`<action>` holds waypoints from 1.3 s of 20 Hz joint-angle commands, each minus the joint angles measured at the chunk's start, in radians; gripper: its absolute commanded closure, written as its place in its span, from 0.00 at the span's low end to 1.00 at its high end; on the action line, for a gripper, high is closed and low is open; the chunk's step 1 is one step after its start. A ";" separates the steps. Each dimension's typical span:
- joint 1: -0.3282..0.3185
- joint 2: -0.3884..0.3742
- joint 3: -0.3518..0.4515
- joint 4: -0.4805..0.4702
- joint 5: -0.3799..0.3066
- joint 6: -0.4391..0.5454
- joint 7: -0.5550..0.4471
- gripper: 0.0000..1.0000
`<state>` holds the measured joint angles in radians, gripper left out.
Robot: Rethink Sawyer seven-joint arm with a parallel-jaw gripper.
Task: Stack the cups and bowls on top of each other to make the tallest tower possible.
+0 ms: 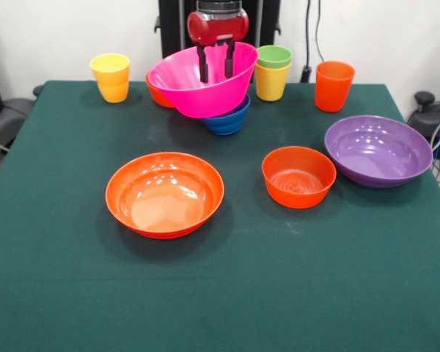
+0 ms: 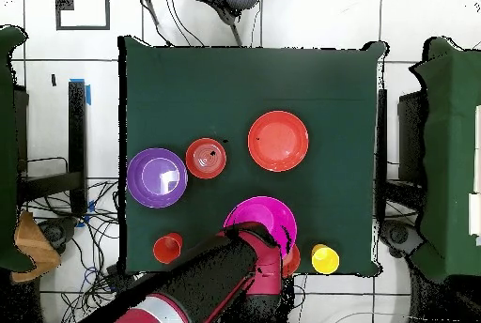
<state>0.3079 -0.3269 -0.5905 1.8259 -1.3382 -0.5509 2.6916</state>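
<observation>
The big pink bowl (image 1: 202, 88) rests tilted above the surface (image 1: 59, 293), the gripper open at its far rim. Just beneath the gripper, a small blue bowl (image 1: 227, 119) is seen. Further out from the gripper are found a wide orange bowl (image 1: 165, 194) and a purple bowl (image 1: 378, 150).

Glossy smooth plastic bowls (image 1: 165, 194) and cups (image 1: 334, 86) on a matt green cloth table cover (image 1: 73, 293).
</observation>
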 commanded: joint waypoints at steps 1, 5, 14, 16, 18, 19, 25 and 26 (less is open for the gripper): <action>-0.019 0.081 0.132 -0.034 0.080 0.044 -0.270 0.00; -0.011 0.097 0.126 -0.039 0.095 0.040 -0.261 0.00; -0.006 0.112 0.109 -0.038 0.143 0.015 -0.287 0.00; -0.004 0.121 0.104 -0.039 0.164 0.006 -0.301 0.00; -0.007 0.127 0.100 -0.038 0.182 -0.008 -0.314 0.00; -0.007 0.126 0.101 -0.038 0.181 -0.012 -0.309 0.00; -0.021 0.143 0.098 -0.024 0.250 -0.076 -0.344 0.00; -0.022 0.146 0.098 -0.024 0.259 -0.085 -0.350 0.00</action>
<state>0.3067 -0.2571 -0.5910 1.8256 -1.1662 -0.5661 2.6803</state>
